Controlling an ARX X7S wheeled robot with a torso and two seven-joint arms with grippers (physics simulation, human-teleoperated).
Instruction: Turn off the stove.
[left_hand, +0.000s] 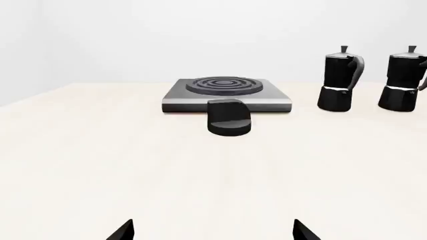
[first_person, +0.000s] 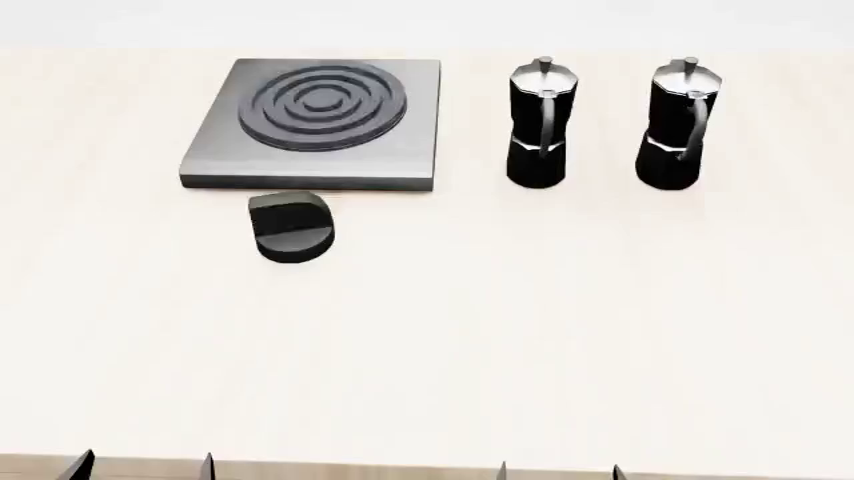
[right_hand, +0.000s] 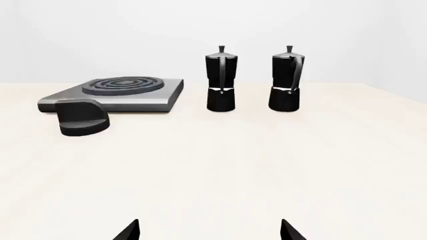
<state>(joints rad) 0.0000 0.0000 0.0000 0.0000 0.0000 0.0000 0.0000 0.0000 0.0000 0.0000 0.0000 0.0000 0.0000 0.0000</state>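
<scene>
The stove (first_person: 320, 125) is a flat grey metal plate with a ringed round burner, lying at the far left of the pale table; it also shows as stove (left_hand: 227, 95) and stove (right_hand: 113, 95). Its black knob (first_person: 294, 227) sits apart on the table just in front of the plate, seen too as knob (left_hand: 229, 117) and knob (right_hand: 81, 118). My left gripper (first_person: 144, 467) and right gripper (first_person: 558, 470) hover at the near table edge, far from the knob. Both are open with nothing between the fingertips; only their tips show, as left gripper (left_hand: 212, 232) and right gripper (right_hand: 208, 231).
Two black moka pots with silver lids stand right of the stove: one moka pot (first_person: 541, 123) and a second moka pot (first_person: 681, 123). The pale table (first_person: 467, 340) stretches between the grippers and the stove. Its near edge runs along the bottom of the head view.
</scene>
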